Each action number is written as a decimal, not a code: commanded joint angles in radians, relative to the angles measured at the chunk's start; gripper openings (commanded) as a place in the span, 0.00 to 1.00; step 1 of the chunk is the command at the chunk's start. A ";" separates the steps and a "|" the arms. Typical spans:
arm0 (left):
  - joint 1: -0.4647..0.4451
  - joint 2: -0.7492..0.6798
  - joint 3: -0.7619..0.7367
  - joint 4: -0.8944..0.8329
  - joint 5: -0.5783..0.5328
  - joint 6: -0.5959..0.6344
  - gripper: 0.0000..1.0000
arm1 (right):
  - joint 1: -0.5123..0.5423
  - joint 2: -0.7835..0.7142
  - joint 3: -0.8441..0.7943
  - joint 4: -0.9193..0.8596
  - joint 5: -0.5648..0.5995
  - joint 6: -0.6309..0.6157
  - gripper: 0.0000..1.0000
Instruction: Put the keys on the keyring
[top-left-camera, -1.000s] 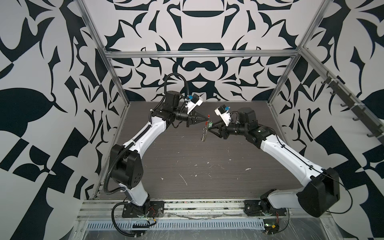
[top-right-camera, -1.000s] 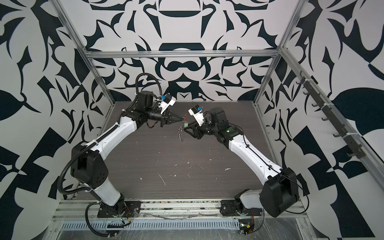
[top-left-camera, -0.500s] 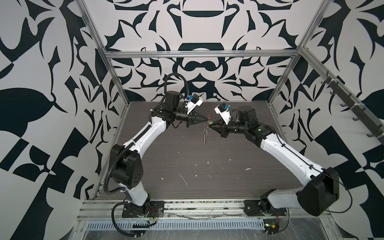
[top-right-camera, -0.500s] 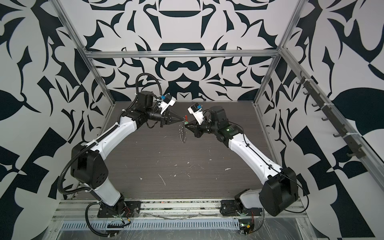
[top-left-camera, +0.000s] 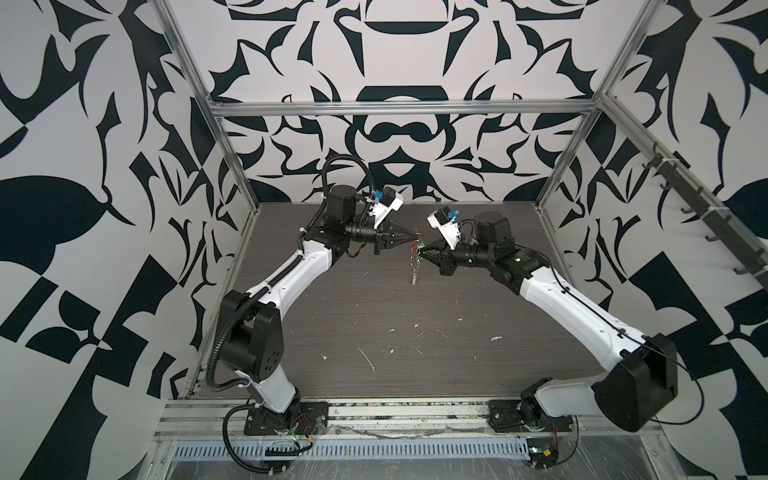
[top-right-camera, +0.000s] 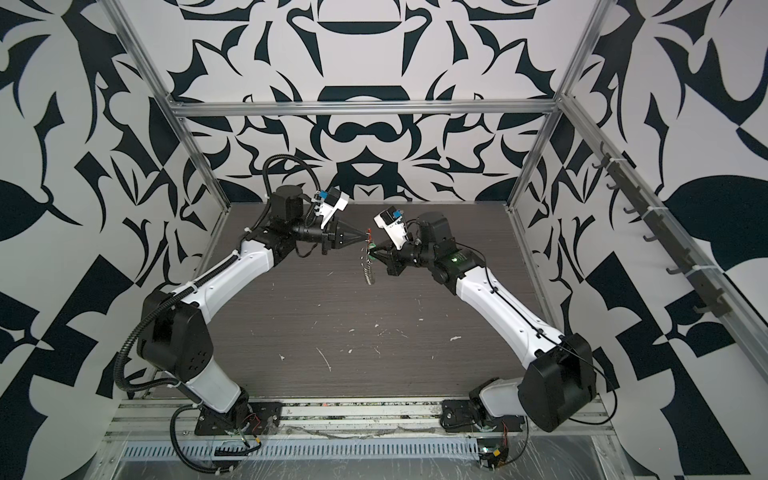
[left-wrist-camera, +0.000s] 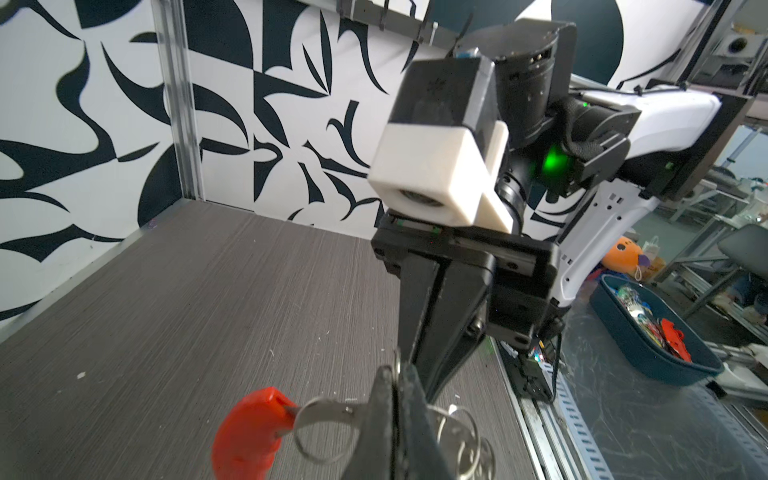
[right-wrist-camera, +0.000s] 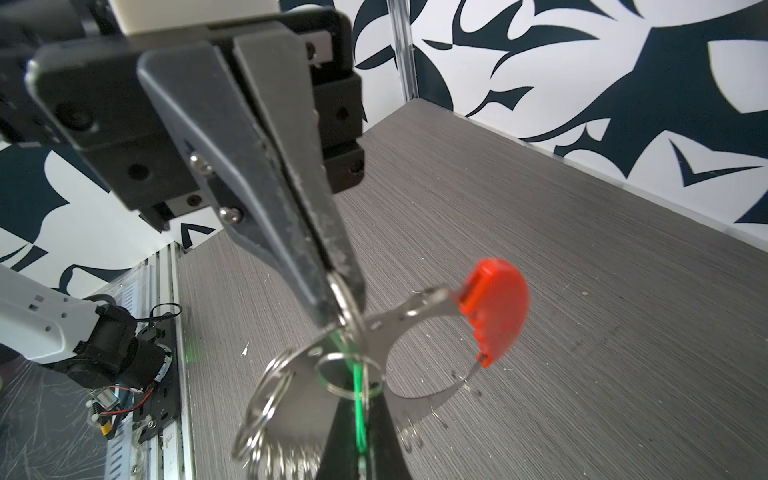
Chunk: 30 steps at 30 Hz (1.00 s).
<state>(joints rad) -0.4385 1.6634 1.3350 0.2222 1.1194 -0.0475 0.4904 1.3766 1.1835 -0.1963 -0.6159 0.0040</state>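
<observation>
The keyring hangs in mid-air over the back of the table in both top views, its stack of silver rings dangling. My left gripper is shut on its metal band, next to the red-orange segment. My right gripper faces it tip to tip and is shut on the green keys, seen edge-on between its jaws. A small silver ring at the tag's end lies against the band. Whether it is threaded on, I cannot tell.
The dark wood-grain table carries small white scuffs. Patterned walls and metal frame posts enclose three sides. Outside the cell, a blue bin with bits stands by the front rail.
My right gripper's jaws have closed on the green keys and edged slightly toward the keyring. The left gripper has stayed put, and the hanging keyring's lower end has swung slightly to the right.
</observation>
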 joint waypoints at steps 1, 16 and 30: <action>-0.003 -0.034 -0.040 0.338 -0.025 -0.196 0.00 | 0.045 0.020 0.049 0.023 -0.001 0.008 0.00; -0.028 0.073 -0.161 1.062 -0.135 -0.690 0.00 | 0.068 0.006 0.052 0.038 0.049 0.008 0.00; -0.006 0.081 -0.152 1.031 -0.107 -0.695 0.00 | -0.049 -0.287 -0.077 0.029 0.173 0.002 0.31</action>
<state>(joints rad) -0.4488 1.7435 1.1587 1.1751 1.0111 -0.7128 0.4545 1.1202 1.0885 -0.2081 -0.4507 -0.0032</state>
